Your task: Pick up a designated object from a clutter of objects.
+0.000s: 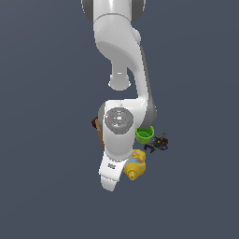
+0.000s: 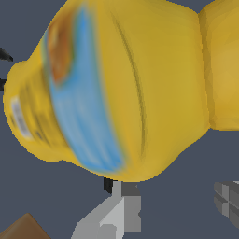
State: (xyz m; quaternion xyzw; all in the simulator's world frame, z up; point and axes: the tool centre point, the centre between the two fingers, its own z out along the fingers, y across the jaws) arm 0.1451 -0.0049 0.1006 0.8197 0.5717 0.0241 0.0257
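In the wrist view the yellow bottle (image 2: 140, 88) with a blue label fills most of the picture, lying on its side very close below my hand. My gripper (image 2: 170, 210) is open, and bare floor lies between its two grey fingers (image 2: 114, 217). A small black tip (image 2: 108, 185) pokes out from under the bottle's edge, right against one finger. It looks like the black end of the designated object, and the rest of it is hidden. In the exterior view the arm's white hand (image 1: 112, 170) hangs over the clutter beside the yellow bottle (image 1: 136, 164), and the fingers are hidden.
A green cup (image 1: 144, 134) stands behind the bottle, and dark multicoloured bits (image 1: 158, 142) lie at the exterior view's right. The brown box (image 1: 97, 126) peeks out from behind the arm, and its corner (image 2: 23, 228) shows in the wrist view.
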